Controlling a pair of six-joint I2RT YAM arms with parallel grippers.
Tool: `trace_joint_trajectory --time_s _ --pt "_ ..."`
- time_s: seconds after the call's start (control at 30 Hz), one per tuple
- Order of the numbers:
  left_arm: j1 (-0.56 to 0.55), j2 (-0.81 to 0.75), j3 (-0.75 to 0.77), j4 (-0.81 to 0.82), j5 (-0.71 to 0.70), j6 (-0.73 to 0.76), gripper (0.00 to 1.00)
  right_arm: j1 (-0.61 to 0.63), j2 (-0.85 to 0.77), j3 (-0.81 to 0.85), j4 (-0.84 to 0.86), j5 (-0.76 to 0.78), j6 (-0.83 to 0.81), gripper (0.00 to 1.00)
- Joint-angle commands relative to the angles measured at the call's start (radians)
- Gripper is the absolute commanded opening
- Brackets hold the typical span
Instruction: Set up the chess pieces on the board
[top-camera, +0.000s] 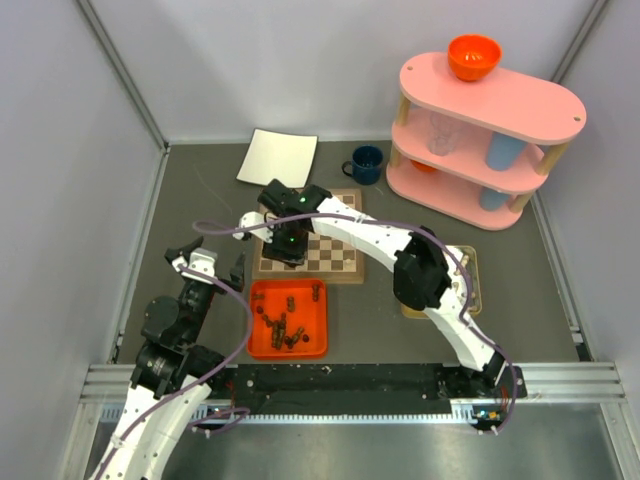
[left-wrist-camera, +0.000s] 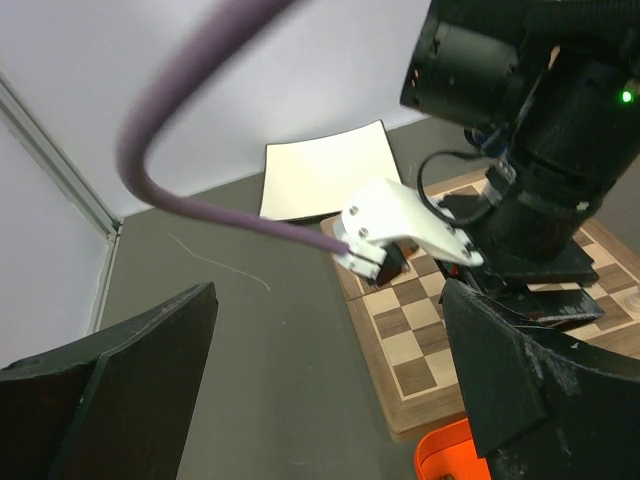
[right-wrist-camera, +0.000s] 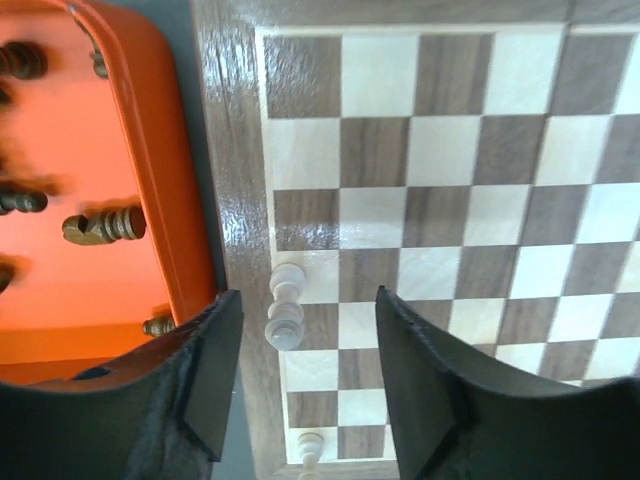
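Note:
The board lies mid-table, with my right gripper over its left part. In the right wrist view the right gripper is open above the board. A pale chess piece stands on a left-column square between the fingers, touching neither. Another pale piece stands at the board's edge further down that view. Dark chess pieces lie in the orange tray. My left gripper hangs open and empty left of the board.
A white sheet and a blue mug lie behind the board. A pink three-tier shelf with an orange bowl stands at the back right. A beige tray sits under the right arm.

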Motion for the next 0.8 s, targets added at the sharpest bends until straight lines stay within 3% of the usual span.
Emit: trace_joint_trajectory --time_s 0.0,0.2,0.33,0.53,0.77 --pt "-0.004 -0.011 0.007 0.046 0.018 -0.002 0.99 -0.022 -0.077 0.096 0.013 -0.037 0.022 0.58" --pt "-0.004 -0.003 0.036 0.043 0.067 -0.041 0.99 -0.084 -0.212 0.047 0.013 -0.121 0.032 0.6" --pt "-0.004 0.068 0.089 0.009 0.191 -0.122 0.99 -0.166 -0.352 -0.045 0.013 -0.289 0.01 0.61" --pt "-0.004 0.249 0.191 -0.015 0.39 -0.36 0.99 -0.268 -0.614 -0.315 0.014 -0.483 -0.071 0.63" --pt "-0.004 0.474 0.3 0.025 0.559 -0.562 0.96 -0.533 -0.878 -0.701 0.027 -0.607 -0.067 0.67"
